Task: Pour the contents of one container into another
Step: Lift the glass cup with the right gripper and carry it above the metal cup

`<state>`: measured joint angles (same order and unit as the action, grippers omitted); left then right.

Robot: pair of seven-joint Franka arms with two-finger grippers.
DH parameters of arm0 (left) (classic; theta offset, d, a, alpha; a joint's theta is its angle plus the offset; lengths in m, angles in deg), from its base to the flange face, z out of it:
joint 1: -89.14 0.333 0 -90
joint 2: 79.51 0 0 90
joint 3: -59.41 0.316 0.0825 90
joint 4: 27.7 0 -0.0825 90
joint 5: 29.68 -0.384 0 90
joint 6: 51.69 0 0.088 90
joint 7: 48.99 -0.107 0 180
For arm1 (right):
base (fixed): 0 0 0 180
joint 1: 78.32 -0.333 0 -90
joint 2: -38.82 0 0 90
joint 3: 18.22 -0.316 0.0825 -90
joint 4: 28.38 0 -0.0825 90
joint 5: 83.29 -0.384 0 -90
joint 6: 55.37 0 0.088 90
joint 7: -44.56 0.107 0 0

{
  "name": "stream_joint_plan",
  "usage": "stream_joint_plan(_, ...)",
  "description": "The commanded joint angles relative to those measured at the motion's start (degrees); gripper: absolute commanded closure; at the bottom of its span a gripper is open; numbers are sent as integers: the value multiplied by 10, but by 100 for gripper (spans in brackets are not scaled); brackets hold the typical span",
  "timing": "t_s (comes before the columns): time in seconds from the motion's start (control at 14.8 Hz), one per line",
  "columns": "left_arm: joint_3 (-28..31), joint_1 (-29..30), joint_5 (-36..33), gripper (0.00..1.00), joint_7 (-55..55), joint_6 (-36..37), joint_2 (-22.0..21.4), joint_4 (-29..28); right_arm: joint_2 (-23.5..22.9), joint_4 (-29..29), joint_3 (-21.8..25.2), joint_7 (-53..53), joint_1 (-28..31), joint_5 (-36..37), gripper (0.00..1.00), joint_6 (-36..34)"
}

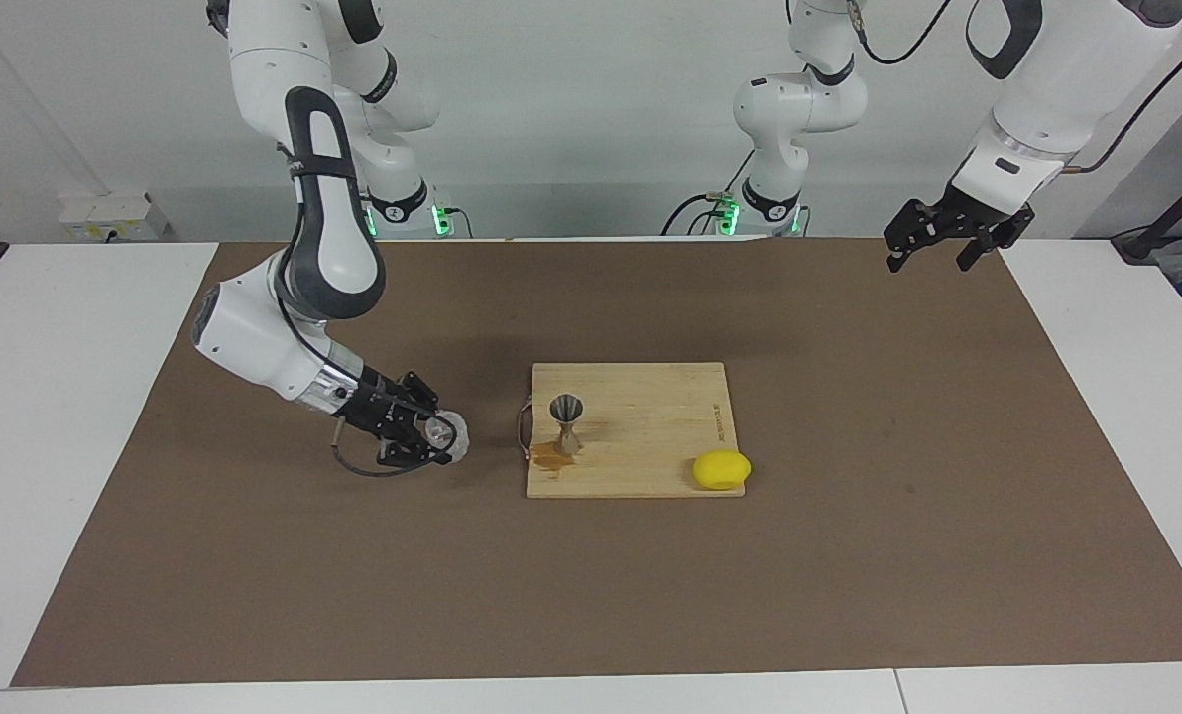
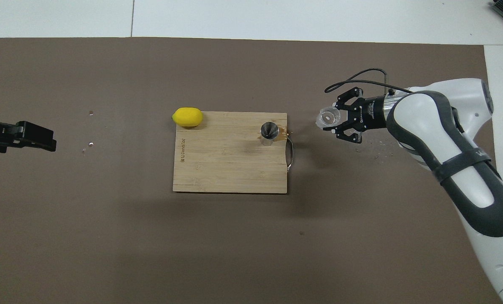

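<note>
My right gripper (image 1: 430,437) (image 2: 339,120) is shut on the clear glass tumbler (image 1: 448,434) (image 2: 328,118) and holds it tilted just over the mat, beside the handle end of the wooden board (image 1: 650,436) (image 2: 226,164). The metal jigger (image 1: 566,421) (image 2: 269,133) stands upright on the board near that handle, with a brown puddle (image 1: 549,456) at its foot. My left gripper (image 1: 928,258) (image 2: 36,141) waits open in the air over the mat at the left arm's end.
A yellow lemon (image 1: 721,469) (image 2: 187,117) lies at the board's corner farthest from the robots, toward the left arm's end. A metal handle (image 2: 290,155) sticks out from the board toward the tumbler. A brown mat (image 1: 849,555) covers the table.
</note>
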<state>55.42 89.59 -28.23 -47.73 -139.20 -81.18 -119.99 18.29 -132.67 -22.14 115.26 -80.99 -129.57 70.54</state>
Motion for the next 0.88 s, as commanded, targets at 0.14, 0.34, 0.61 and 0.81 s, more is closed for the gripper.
stream_joint_plan(0.14, -2, 0, -7, 0, 1, 7, -21, -21, -27, 79, 1, 107, -48, 110, 100, 4)
stream_joint_plan(0.34, -2, 2, -7, 0, 1, 3, -21, -21, -36, 102, 1, 151, -72, 153, 100, 4)
stream_joint_plan(0.61, -2, 2, -7, 0, 1, 3, -21, -20, -51, 135, 1, 207, -102, 201, 100, 4)
stream_joint_plan(0.81, -2, 2, -7, 0, 1, 3, -21, -20, -54, 141, 1, 232, -124, 254, 100, 4)
